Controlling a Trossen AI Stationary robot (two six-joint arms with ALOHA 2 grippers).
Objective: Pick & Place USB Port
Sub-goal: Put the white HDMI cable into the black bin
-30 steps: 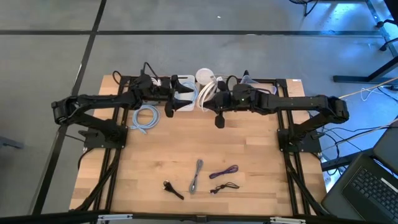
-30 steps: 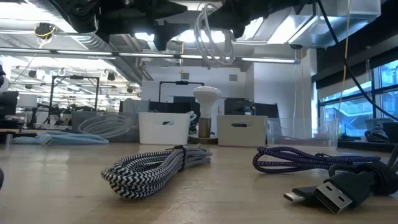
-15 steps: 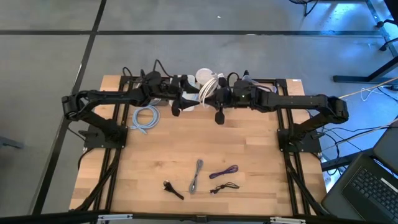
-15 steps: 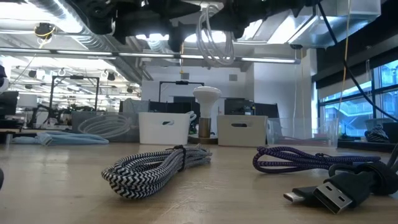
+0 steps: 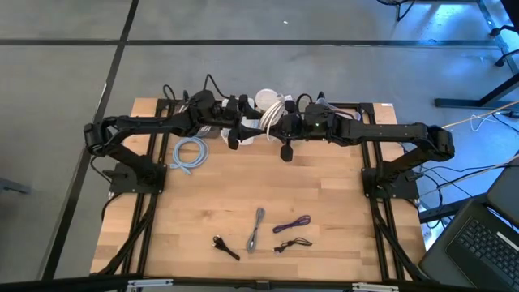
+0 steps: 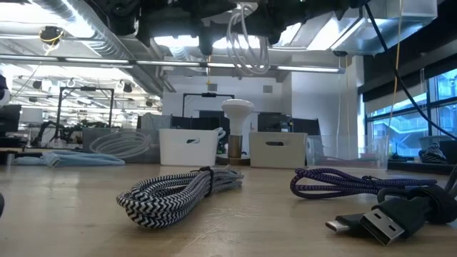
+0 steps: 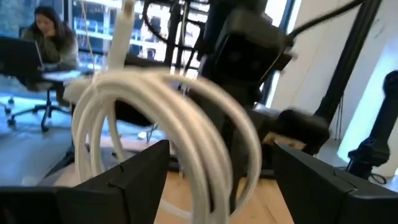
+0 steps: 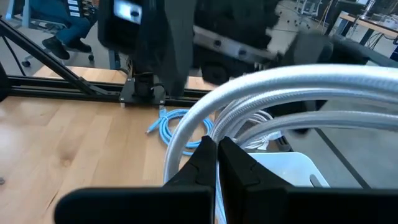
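Upper centre of the high view: your two arms meet above the tabletop [image 5: 203,211].
Right gripper [image 5: 276,123] has its jaws clamped on the white cable coil [image 5: 270,122]; left gripper [image 5: 236,130] sits just beside it, jaws wide. Low view: the coil [image 6: 244,44] hangs at top centre. Left wrist view: it [image 7: 180,134] fills mid-frame between open fingers [image 7: 127,177].
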